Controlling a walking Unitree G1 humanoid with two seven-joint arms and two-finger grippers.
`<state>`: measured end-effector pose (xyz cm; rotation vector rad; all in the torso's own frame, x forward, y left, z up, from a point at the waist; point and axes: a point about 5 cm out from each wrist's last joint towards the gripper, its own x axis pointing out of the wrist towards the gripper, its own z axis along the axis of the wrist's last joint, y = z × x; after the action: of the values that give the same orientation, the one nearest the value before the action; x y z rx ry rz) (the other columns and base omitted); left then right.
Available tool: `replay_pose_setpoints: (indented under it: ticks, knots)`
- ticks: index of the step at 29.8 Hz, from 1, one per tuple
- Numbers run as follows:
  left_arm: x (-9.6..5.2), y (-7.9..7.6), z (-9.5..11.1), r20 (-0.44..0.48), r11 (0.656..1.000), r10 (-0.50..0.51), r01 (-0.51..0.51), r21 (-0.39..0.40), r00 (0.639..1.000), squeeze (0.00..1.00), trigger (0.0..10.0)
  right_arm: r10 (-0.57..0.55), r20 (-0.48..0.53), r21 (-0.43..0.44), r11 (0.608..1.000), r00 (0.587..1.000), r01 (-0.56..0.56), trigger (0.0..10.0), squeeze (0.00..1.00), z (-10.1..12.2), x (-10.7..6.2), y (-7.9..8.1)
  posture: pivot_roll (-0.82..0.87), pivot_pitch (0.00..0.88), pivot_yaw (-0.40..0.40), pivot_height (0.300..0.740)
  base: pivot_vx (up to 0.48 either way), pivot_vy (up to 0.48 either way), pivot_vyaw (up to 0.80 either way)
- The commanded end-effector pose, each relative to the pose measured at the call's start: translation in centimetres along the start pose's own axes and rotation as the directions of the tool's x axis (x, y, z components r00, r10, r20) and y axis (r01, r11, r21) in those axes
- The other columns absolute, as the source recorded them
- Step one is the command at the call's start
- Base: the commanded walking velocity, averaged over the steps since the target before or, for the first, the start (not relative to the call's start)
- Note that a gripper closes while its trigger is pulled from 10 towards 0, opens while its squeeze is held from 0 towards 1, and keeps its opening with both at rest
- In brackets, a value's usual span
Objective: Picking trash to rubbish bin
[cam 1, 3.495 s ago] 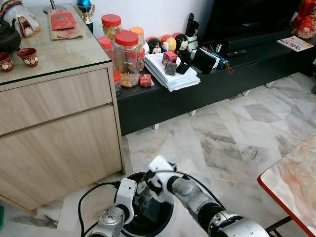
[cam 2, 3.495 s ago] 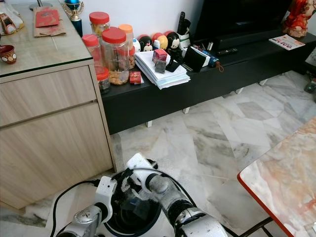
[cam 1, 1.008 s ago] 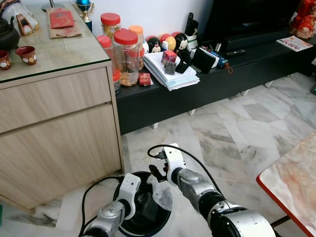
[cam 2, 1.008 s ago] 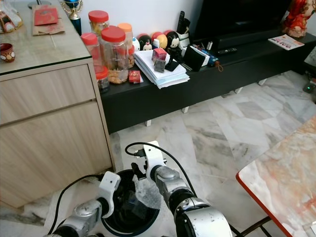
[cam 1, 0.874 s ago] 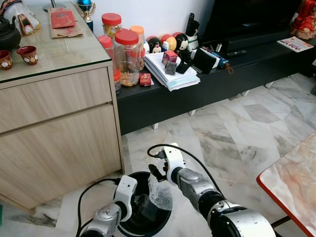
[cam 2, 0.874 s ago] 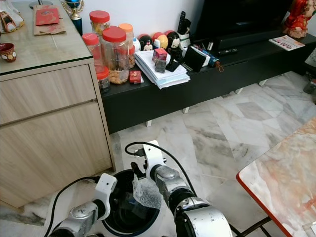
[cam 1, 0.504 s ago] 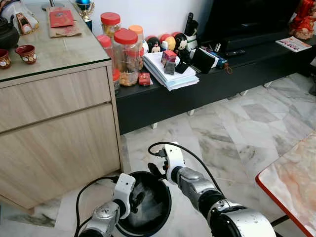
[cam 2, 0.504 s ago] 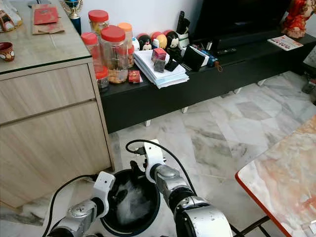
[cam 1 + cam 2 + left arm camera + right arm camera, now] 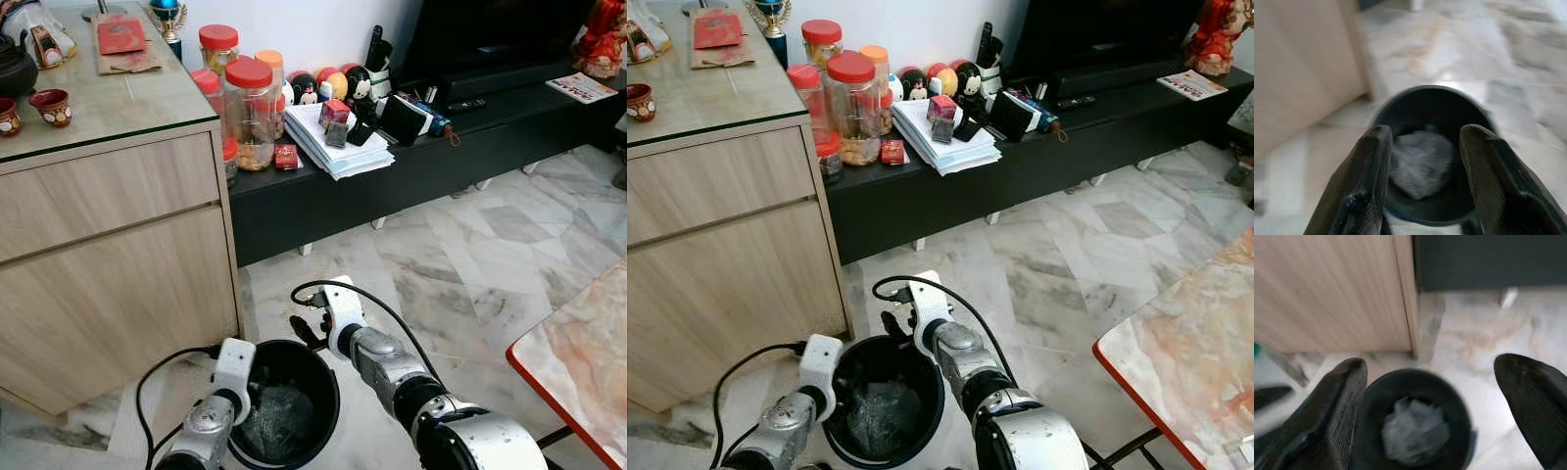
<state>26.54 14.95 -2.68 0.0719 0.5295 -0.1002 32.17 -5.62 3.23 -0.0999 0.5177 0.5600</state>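
The crumpled wad of trash (image 9: 884,419) lies at the bottom of the black rubbish bin (image 9: 839,367), on the marble floor just in front of the wooden cabinet (image 9: 118,274). My right gripper (image 9: 1435,382) hovers above the bin's far rim, fingers spread wide with nothing between them. My left gripper (image 9: 1425,147) hangs over the near rim, its two fingers parted and empty, looking down at a slant on the wad.

I judge this stuff light and soft: a grey, creased lump, thin plastic or paper by the look, though both wrist views are blurred. It should crush under the slightest pinch and spring back a little. Nothing fragile, nothing slippery as far as I can tell. If I had to take it up again, I'd pinch a raised fold at its middle, not a loose edge that could tear or slide free.
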Motion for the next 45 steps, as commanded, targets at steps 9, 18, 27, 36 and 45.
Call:
replay_pose_setpoints:
  ticks: [9, 18, 27, 36, 45]
  knots:
    - [-0.3, 0.7, -0.9, -0.029, 0.993, 0.112, -0.113, -0.019, 0.993, 0.0, 10.0, -0.188, -0.157, -0.033, 0.982, 0.97, 0.185, 10.0, 0.0, -6.7, -4.1, -6.1, 0.01, 0.088, -0.137, 0.74, 0.0, 0.0, 0.0]
    - [-1.0, 1.9, -1.4, 0.015, 0.973, 0.227, -0.226, -0.033, 0.974, 0.0, 10.0, -0.294, -0.236, 0.073, 0.945, 0.926, 0.319, 10.0, 0.0, -10.5, -7.0, -8.4, 0.0, 0.085, -0.119, 0.74, 0.0, 0.0, 0.0]
    - [-1.7, 2.3, -3.0, -0.053, 0.959, 0.278, -0.281, -0.04, 0.959, 0.0, 10.0, -0.403, -0.294, 0.24, 0.847, 0.867, 0.475, 10.0, 0.0, -14.1, -9.7, -9.2, -0.02, 0.07, -0.097, 0.74, 0.0, 0.0, 0.0]
    - [-2.4, 2.0, -5.0, -0.139, 0.964, 0.257, -0.263, -0.029, 0.956, 0.0, 10.0, -0.474, -0.37, 0.365, 0.717, 0.799, 0.594, 10.0, 0.0, -17.0, -11.7, -9.0, -0.03, 0.054, -0.083, 0.74, 0.0, 0.0, 0.0]
    - [-2.7, 1.7, -5.9, -0.186, 0.972, 0.229, -0.236, -0.019, 0.956, 0.0, 10.0, -0.496, -0.394, 0.405, 0.662, 0.774, 0.63, 10.0, 0.0, -18.3, -12.7, -8.7, -0.04, 0.03, -0.065, 0.74, 0.0, 0.0, 0.0]
